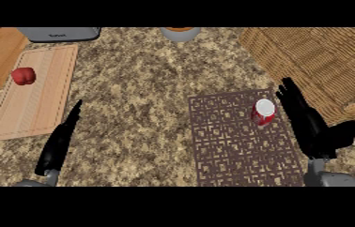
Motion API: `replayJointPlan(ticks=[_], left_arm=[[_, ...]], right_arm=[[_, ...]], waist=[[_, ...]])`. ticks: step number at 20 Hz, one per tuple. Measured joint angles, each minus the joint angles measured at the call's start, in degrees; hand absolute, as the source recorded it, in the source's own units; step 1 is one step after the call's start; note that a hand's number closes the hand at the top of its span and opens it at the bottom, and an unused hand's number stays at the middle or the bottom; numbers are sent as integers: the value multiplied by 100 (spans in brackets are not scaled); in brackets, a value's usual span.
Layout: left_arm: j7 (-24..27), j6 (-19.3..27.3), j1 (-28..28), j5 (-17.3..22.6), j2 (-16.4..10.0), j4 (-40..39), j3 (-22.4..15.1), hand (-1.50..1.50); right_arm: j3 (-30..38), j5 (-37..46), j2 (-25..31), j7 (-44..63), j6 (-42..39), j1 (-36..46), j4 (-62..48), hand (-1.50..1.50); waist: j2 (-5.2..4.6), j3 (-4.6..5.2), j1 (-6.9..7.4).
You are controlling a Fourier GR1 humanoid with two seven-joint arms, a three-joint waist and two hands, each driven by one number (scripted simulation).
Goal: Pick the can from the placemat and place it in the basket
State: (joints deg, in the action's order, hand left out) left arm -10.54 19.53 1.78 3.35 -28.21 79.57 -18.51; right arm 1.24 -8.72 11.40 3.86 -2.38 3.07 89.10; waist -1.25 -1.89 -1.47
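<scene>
A red can (263, 112) with a white top stands upright near the far right edge of the dark patterned placemat (235, 146). My right hand (307, 123) is just to the right of the can, fingers straight and open, apart from it. The wicker basket (305, 62) fills the far right corner, beyond the placemat. My left hand (59, 141) rests open at the lower left, fingers pointing up, far from the can.
A wooden cutting board (42, 94) lies at the left with a red pepper (23, 76) on it. A grey toaster (59, 33) and a grey bowl (180, 33) sit along the far edge.
</scene>
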Motion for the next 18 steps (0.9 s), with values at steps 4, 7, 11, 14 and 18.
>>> replayJointPlan(ticks=[4,7,11,14,18], left_arm=[[236,99,149,212,241,363,212,0],[615,218,281,486,611,727,383,0],[944,173,346,771,1016,1098,380,0],[1083,156,345,847,1176,1202,355,0],[1179,124,305,930,1215,1265,423,0]], right_arm=[[181,475,31,-79,654,-158,454,150],[218,1201,249,-224,1173,-172,828,150],[-566,2672,-62,-178,2015,-8,812,-150],[-880,3781,-556,244,2990,163,572,-150],[-805,5237,-836,1140,3878,249,205,-150]], waist=[[124,129,27],[194,196,43],[157,218,250],[136,222,296],[134,245,261]])
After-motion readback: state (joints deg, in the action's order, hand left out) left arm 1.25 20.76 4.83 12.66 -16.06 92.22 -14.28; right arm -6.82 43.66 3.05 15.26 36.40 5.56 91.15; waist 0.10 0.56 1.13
